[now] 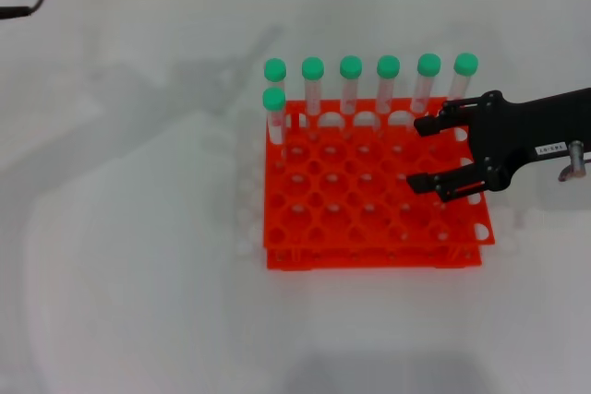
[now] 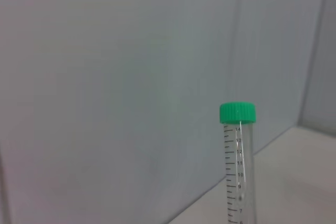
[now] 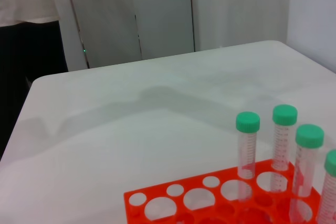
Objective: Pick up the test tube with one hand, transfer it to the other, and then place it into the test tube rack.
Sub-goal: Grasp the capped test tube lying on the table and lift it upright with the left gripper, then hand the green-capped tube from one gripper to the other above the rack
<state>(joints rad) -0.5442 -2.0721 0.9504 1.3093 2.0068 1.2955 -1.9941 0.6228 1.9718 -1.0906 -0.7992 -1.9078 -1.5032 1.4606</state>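
The right gripper (image 1: 427, 152) hangs over the right side of the orange rack (image 1: 369, 256), with its two black fingers spread wide and nothing between them. Seven green-capped tubes stand in the rack, six along the far row and one (image 1: 274, 117) just in front at the left end. The left wrist view shows one more tube (image 2: 239, 166), upright and very near that camera. The left gripper itself is not seen, so I cannot tell its fingers; probably it holds this tube. The handover seems not yet done. The risk is that the tube slips or tilts when one gripper lets go too early, or that the right gripper knocks the standing tubes.
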